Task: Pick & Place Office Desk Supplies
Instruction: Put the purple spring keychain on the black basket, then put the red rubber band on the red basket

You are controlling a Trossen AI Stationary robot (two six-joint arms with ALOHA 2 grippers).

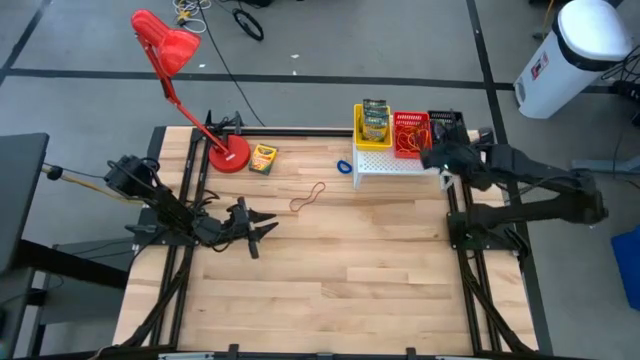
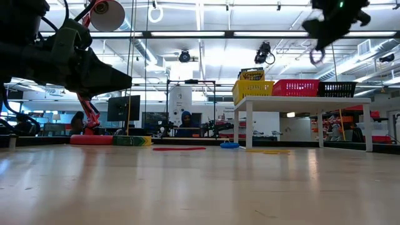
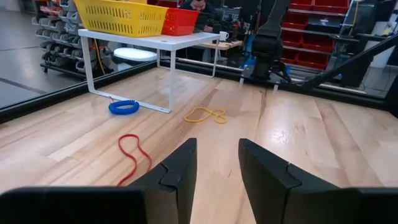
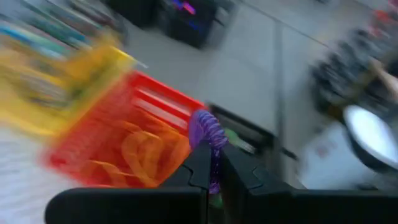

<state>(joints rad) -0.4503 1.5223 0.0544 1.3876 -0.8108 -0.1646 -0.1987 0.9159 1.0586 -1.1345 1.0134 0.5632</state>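
Note:
A white riser (image 1: 395, 168) at the far right bears a yellow basket (image 1: 372, 125) holding a crayon box, a red basket (image 1: 410, 134) with orange bands, and a black basket (image 1: 447, 122). My right gripper (image 1: 432, 157) hovers high over them, shut on a purple rubber band (image 4: 208, 134). Another crayon box (image 1: 262, 158) lies flat on the table. A blue band (image 1: 344, 166), a red band (image 1: 308, 197) and a yellow band (image 3: 205, 115) lie loose on the wood. My left gripper (image 3: 217, 149) stands open and level near the table's left side, with nothing between its fingers. My right gripper pinches the purple rubber band between its two fingers, and a bunched loop (image 4: 204, 126) stands out past the fingertips. In the low view the band hangs as a small slack loop (image 2: 317, 57) beneath the gripper. It is lifted clear, well above the baskets.
A red desk lamp (image 1: 175, 55) stands on its round base (image 1: 228, 155) at the far left, its arm leaning out past the table's far-left corner. Dark frame rails run along both sides of the table. The near half of the wooden top (image 1: 330, 290) is bare.

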